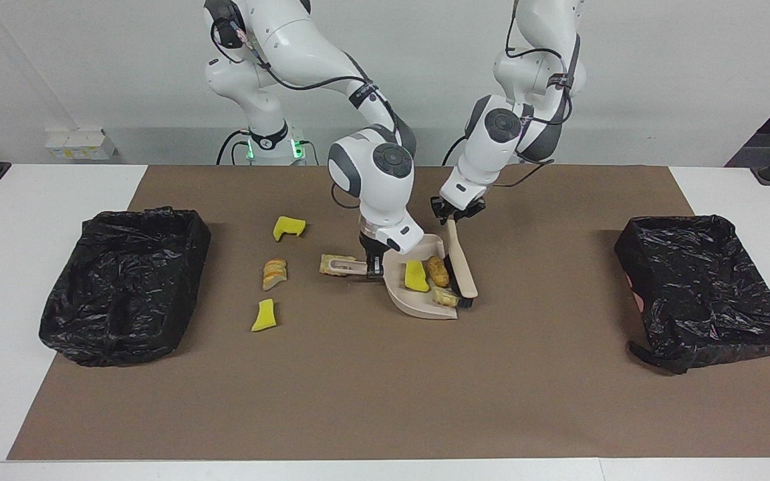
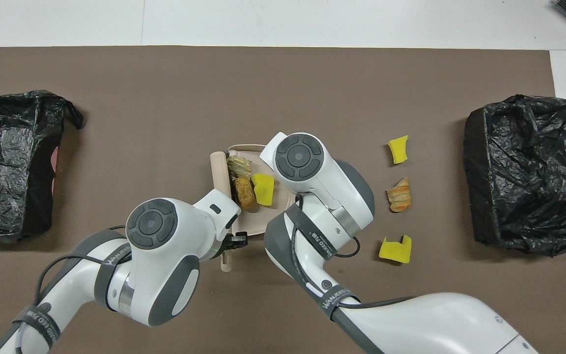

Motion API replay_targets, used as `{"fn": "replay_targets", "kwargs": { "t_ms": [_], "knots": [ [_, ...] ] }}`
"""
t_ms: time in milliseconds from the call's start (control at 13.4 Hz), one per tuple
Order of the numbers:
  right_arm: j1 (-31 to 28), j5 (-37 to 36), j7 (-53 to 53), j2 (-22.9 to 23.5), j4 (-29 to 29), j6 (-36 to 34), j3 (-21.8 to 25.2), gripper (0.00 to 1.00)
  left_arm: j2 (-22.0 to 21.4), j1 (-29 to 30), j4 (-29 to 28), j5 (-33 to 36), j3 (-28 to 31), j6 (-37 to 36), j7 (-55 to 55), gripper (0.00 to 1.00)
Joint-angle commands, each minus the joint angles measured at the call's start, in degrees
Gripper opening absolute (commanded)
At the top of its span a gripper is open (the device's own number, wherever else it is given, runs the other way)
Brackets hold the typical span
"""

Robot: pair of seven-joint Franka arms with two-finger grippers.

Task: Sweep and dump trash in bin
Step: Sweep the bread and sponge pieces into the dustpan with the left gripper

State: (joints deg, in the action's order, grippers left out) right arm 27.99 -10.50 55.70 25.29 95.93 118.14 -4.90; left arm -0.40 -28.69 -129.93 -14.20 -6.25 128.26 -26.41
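Three scraps lie in the dustpan point(image 1: 418, 294) at mid-table — a yellow wedge point(image 1: 415, 276), an orange chunk point(image 1: 437, 270) and a pale chunk point(image 1: 446, 298) at the pan's lip. The brush point(image 1: 460, 267) rests against the pan's open edge, bristles down, touching the pale chunk. The left gripper point(image 1: 450, 217) is clamped on the brush's handle end. The right gripper point(image 1: 371, 266) pinches the pan's handle point(image 1: 343, 267), which points toward the right arm's end of the table.

Three more scraps lie loose on the brown mat point(image 1: 371, 387) toward that end: a yellow wedge point(image 1: 289, 228) nearest the robots, a bread chunk point(image 1: 274, 273) beside the handle's tip but apart from it, and another yellow wedge point(image 1: 265, 316) farther out. A black-lined bin point(image 1: 124, 284) sits at that end — a second bin point(image 1: 702, 290) at the left arm's end.
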Motion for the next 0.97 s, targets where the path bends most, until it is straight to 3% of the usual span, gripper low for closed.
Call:
{"fn": "replay_targets", "kwargs": {
  "t_ms": [0, 522, 820, 895],
  "knots": [
    [-0.75, -0.67, 1.95, -0.86, 2.42, 1.22, -0.46, 0.00, 1.72, -1.80, 3.36, -0.74, 0.89, -1.87, -0.21, 0.00],
    [-2.76, -0.32, 2.83, -1.47, 2.34, 1.39, -0.46, 0.00, -0.82, -0.58, 10.12, 0.23, 1.68, -21.28, -5.13, 0.00],
    [-5.83, 0.48, 5.90, -5.85, 3.47, 0.78, -0.46, 0.00, -8.54, -0.14, 10.49, 1.46, 1.42, -30.94, -9.33, 0.00],
    [-6.71, 0.56, 6.52, -7.61, 4.35, 0.86, -0.46, 0.00, -9.43, -0.66, 9.10, 1.46, 1.25, -29.92, -12.32, 0.00]
  ]
}}
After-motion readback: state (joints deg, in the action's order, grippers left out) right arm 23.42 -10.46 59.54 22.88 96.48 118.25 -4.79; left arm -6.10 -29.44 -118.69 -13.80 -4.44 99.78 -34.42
